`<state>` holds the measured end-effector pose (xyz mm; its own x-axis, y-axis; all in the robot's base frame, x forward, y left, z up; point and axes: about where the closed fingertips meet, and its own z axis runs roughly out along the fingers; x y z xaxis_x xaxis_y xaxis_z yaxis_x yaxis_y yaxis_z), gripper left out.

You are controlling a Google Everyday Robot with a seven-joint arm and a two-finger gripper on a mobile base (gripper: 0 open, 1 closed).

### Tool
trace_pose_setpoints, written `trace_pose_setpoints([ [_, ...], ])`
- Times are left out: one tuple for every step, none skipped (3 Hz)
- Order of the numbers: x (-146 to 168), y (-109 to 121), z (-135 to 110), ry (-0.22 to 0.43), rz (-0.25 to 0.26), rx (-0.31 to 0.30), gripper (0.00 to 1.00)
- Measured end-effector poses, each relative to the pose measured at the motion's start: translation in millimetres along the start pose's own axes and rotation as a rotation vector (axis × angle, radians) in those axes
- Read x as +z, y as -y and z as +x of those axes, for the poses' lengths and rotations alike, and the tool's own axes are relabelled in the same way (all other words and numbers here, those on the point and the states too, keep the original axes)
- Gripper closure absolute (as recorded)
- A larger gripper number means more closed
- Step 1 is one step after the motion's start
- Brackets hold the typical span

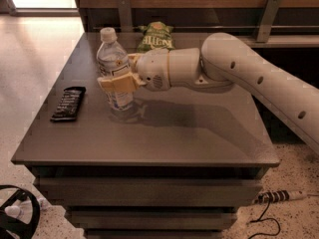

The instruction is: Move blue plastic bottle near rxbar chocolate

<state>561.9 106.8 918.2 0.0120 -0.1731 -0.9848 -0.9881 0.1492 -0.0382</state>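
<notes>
Clasping blue plastic bottle mid-body: tool

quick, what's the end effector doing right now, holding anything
End effector: closed on the water bottle, above the left half of the table, to the right of the black snack bar.

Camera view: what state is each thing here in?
Water bottle: upright, cap on, gripped around its middle.
Hand: closed on the bottle, over the left of the table.
Snack bar: lying flat near the left edge, apart from the bottle.
Chip bag: lying at the back edge, untouched.
</notes>
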Motion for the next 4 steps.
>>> trace_pose_setpoints([
  [20.5, -14.0, -1.8, 0.042, -0.083, 0.013, 1.00],
  [38.2, -20.1, 0.7, 0.056, -0.155, 0.019, 1.00],
  [50.2, -22.6, 3.3, 0.025, -0.186, -0.001, 1.00],
  [56.8, -23.7, 6.8, -0.023, -0.182, -0.039, 1.00],
])
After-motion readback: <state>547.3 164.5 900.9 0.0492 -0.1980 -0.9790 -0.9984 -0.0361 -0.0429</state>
